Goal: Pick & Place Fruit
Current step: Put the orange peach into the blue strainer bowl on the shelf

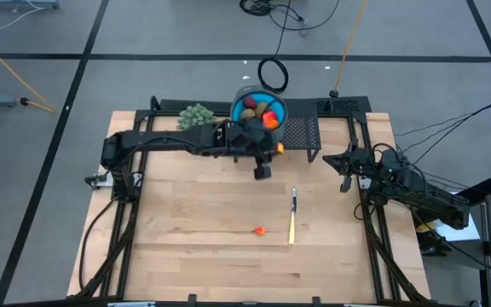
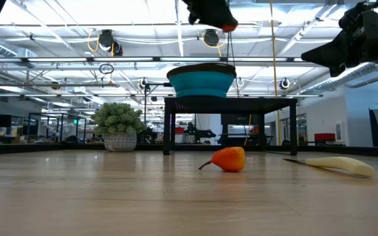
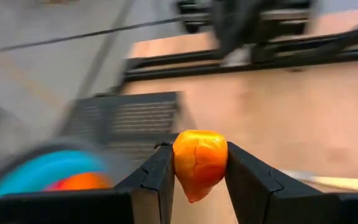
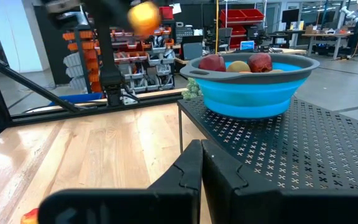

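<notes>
My left gripper (image 3: 199,186) is shut on an orange toy fruit (image 3: 199,163) and hangs high above the table beside the blue bowl (image 1: 258,109). The right wrist view shows that fruit (image 4: 143,17) blurred in the air. The bowl holds several fruits (image 4: 236,63) and stands on a black mesh stand (image 1: 303,132). A small orange-red fruit (image 1: 260,230) lies on its side on the bare wood (image 2: 228,159). My right gripper (image 4: 199,163) waits shut at the table's right edge (image 1: 345,170), touching nothing. My left gripper pinches the orange fruit by its two opposite sides (image 3: 178,163) between the two fingers (image 3: 247,180). The fingers come from the table's left, slanting downward. The fruit is lifted clear of table and bowl, its narrow end (image 3: 194,196) hanging below the fingers.
A knife with a pale yellow handle (image 1: 293,217) lies on the wood right of the loose fruit (image 2: 336,165). A pale green bushy plant (image 1: 196,115) stands at the far edge, left of the bowl. Black frame rails (image 1: 126,222) run along both table sides.
</notes>
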Motion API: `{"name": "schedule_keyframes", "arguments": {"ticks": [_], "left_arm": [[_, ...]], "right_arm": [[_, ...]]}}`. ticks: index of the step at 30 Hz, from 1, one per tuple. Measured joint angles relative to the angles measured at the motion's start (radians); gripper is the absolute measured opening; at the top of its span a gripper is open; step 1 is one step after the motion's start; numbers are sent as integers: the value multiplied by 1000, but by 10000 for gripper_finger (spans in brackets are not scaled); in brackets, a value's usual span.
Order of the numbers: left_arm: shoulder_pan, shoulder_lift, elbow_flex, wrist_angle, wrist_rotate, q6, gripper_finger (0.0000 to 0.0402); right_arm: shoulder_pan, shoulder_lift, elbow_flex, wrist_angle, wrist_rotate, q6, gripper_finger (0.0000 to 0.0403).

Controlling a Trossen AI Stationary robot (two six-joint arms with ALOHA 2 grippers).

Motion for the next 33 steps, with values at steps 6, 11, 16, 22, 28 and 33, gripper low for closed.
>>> {"name": "schedule_keyframes", "arguments": {"ticks": [6,11,16,22,28,33], "left_arm": [[71,0,44,-58,-128,39,118],[163,0,63,-124,-111,-15,118],[261,0,65,-189,-33,-71,118],[351,0,65,-272,14,-114,118],[406,0,65,-342,67,-127,118],[416,0,65,-369,80,-141,118]], "right_arm": [[0,0,0,0,0,0,0],[0,0,0,0,0,0,0],[0,0,0,0,0,0,0],[0,0,0,0,0,0,0],[0,0,0,0,0,0,0],[0,0,0,0,0,0,0]]}}
